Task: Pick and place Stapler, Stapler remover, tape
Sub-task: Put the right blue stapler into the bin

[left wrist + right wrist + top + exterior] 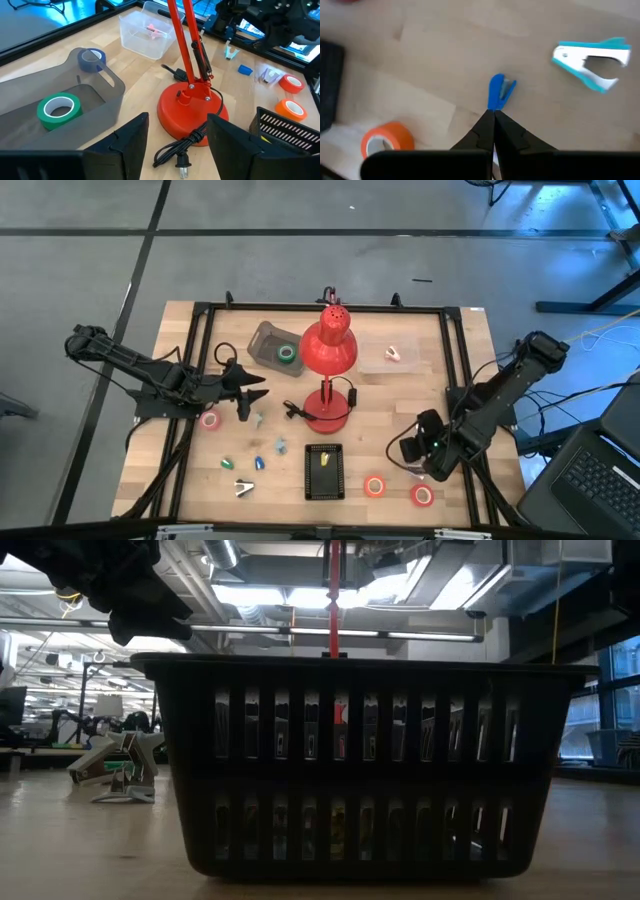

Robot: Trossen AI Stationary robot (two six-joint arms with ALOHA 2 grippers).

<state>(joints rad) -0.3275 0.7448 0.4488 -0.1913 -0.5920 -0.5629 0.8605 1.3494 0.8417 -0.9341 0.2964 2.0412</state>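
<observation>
Left gripper (pixel 243 393) hovers with fingers apart, empty, left of the red desk lamp (pixel 328 355); a green tape roll (pixel 59 109) sits in the grey plastic tray (pixel 107 82). Right gripper (pixel 493 116) is closed, empty, at the near right beside an orange tape roll (pixel 386 141). A small blue stapler and a teal-and-white stapler remover lie on the wooden table (pixel 390 420).

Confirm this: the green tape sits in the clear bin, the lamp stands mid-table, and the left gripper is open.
Not quite. The green tape sits in the grey bin, not the clear one, as the left wrist view shows. The lamp stands mid-table and the left gripper is open.
</observation>
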